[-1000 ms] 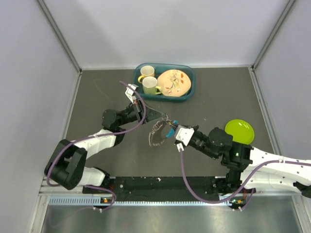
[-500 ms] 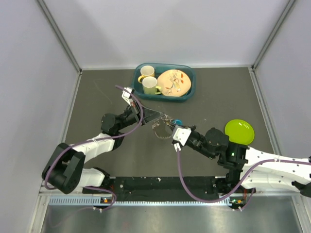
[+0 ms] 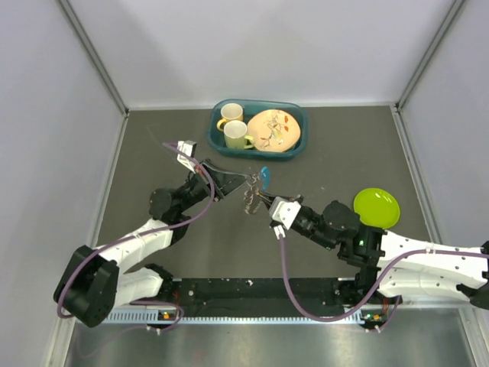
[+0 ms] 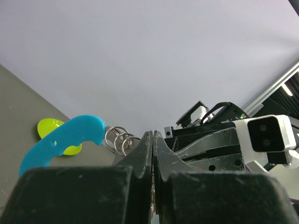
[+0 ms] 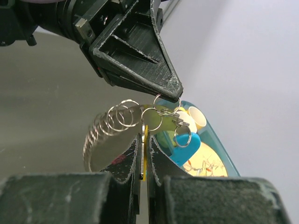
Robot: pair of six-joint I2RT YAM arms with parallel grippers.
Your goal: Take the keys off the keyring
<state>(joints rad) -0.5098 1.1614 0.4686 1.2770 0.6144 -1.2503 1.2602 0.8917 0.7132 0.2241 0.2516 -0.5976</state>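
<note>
Dark grey table point(image 3: 344, 153), pale walls point(image 3: 252, 46) (metal-framed corners), keys point(image 3: 263, 178) above

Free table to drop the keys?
Bare dark grey table between the teal tray and the lime-green round plate; also left of the tray, and the near-centre strip. Crowded where left gripper and right gripper hold the silvery keys before the tray.

From above, the keyring point(image 3: 254, 186) is too small to tell from the keys point(image 3: 250, 200); the right arm point(image 3: 443, 264) runs off at 4 o'clock. The right gripper point(image 5: 145, 133) hides most of the yellow key head point(image 5: 145, 154).
</note>
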